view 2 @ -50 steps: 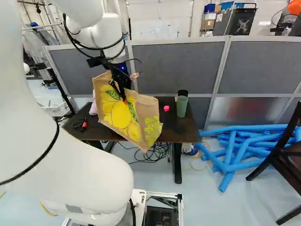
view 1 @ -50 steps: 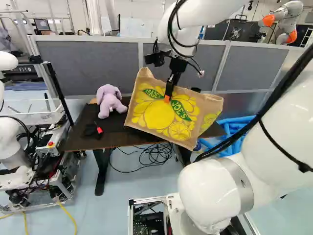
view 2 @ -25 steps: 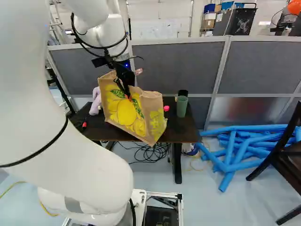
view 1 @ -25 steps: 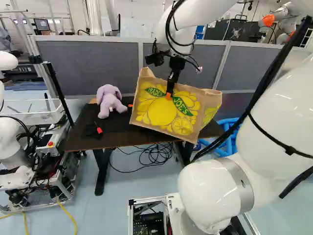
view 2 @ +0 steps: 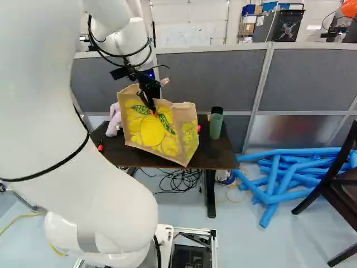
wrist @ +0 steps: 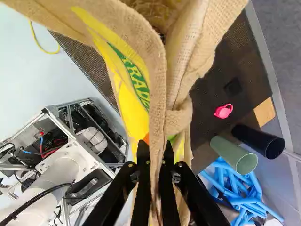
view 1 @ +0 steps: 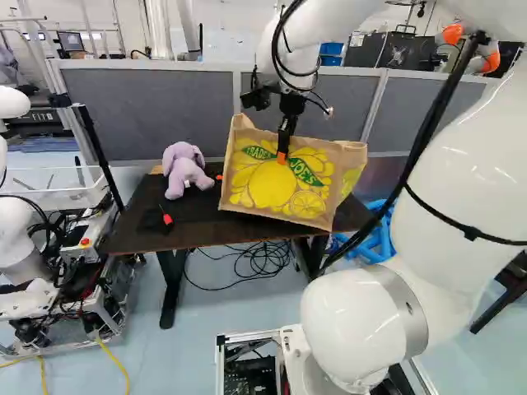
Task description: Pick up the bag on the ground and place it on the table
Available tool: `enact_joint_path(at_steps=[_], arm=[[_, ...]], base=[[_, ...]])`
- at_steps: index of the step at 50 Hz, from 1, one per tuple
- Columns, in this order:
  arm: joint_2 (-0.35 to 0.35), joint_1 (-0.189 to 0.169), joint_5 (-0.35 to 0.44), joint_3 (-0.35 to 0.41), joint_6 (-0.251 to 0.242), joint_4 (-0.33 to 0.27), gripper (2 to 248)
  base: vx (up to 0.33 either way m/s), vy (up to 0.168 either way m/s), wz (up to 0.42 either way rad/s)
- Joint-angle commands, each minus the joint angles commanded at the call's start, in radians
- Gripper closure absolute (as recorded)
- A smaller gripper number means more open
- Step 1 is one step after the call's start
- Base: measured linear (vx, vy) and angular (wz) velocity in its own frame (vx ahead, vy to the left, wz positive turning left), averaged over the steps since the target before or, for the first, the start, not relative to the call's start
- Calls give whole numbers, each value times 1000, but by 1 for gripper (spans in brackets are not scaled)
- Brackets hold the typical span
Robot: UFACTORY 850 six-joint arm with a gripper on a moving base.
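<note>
1. A black two-finger gripper (view 1: 282, 155) pinches the upper part of a tan burlap tote bag (view 1: 265, 193), one finger on each side of the cloth.
2. The bag, printed with yellow lemons and green leaves, hangs tilted at the dark table (view 1: 128, 237), its lower corner past the front edge; whether it touches the tabletop, I cannot tell.
3. A lilac plush elephant (view 1: 185, 171) sits on the table, near the bag, at its left in the left base view.
4. Across the bag stand a green cup (view 2: 216, 127) and a black cup (wrist: 263, 141), near a small pink object (wrist: 223, 111).
5. Blue tubes (view 2: 274, 178) lie on the floor beside the table.
</note>
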Motion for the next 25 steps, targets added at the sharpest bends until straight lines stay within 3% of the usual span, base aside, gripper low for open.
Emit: enact_joint_path(at_steps=[14, 25], arm=[[-42, 28, -3, -43, -6, 12, 228], [-55, 35, -4, -56, -97, 14, 228]], base=[[0, 0, 0], [0, 0, 0]])
